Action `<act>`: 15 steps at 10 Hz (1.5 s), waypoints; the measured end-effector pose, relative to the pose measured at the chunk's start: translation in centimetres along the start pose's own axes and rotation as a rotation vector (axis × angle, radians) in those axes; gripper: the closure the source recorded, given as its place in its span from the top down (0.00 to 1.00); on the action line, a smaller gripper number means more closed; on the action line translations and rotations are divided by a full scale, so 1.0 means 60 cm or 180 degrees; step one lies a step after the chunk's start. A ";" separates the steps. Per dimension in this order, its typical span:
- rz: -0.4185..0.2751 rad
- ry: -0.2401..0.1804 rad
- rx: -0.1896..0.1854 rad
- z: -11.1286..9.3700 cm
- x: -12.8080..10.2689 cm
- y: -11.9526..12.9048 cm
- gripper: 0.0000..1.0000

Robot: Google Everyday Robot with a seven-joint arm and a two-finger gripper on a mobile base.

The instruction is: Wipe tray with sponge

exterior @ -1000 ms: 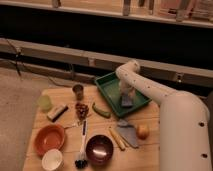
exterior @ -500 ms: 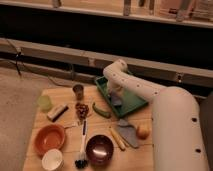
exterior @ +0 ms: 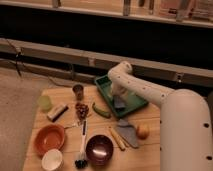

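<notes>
The dark green tray (exterior: 136, 106) lies at the back of the wooden table, right of centre. My white arm rises from the lower right, bends above the tray and reaches down into it. The gripper (exterior: 119, 98) is low over the tray's front part, shut on the small grey-blue sponge (exterior: 120, 104), which rests against the tray floor. The wrist hides part of the tray's back.
Left of the tray stand a metal cup (exterior: 78, 91), a green cup (exterior: 45, 102) and a tan-and-dark block (exterior: 57, 111). In front lie a green vegetable (exterior: 101, 111), a grey wedge (exterior: 129, 134), an orange fruit (exterior: 143, 131), an orange bowl (exterior: 49, 139), a dark bowl (exterior: 99, 149) and a brush (exterior: 82, 145).
The gripper, with the sponge under it, slid left across the tray and has since shifted back slightly toward the middle. Nothing else on the table moved.
</notes>
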 end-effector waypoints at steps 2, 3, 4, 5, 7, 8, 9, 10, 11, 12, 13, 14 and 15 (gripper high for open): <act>0.0059 -0.0018 0.0009 -0.001 -0.010 0.017 0.00; 0.0064 -0.0030 0.0016 -0.004 -0.017 0.019 0.00; 0.0085 -0.0044 0.0024 -0.006 -0.019 0.031 0.00; 0.0111 -0.0051 0.0029 -0.007 -0.011 0.054 0.00; 0.0157 -0.0081 0.0029 -0.007 0.006 0.085 0.00; 0.0208 -0.0134 0.0035 -0.009 0.012 0.104 0.00; 0.0245 -0.0154 0.0032 -0.010 0.016 0.118 0.00; 0.0259 -0.0161 0.0037 -0.012 0.019 0.122 0.00; 0.0264 -0.0172 0.0035 -0.012 0.028 0.120 0.00; 0.0268 -0.0157 0.0031 -0.011 0.046 0.107 0.00; 0.0274 -0.0149 0.0027 -0.008 0.068 0.089 0.00; 0.0277 -0.0145 0.0031 -0.007 0.079 0.078 0.00; 0.0291 -0.0147 0.0033 -0.005 0.100 0.065 0.00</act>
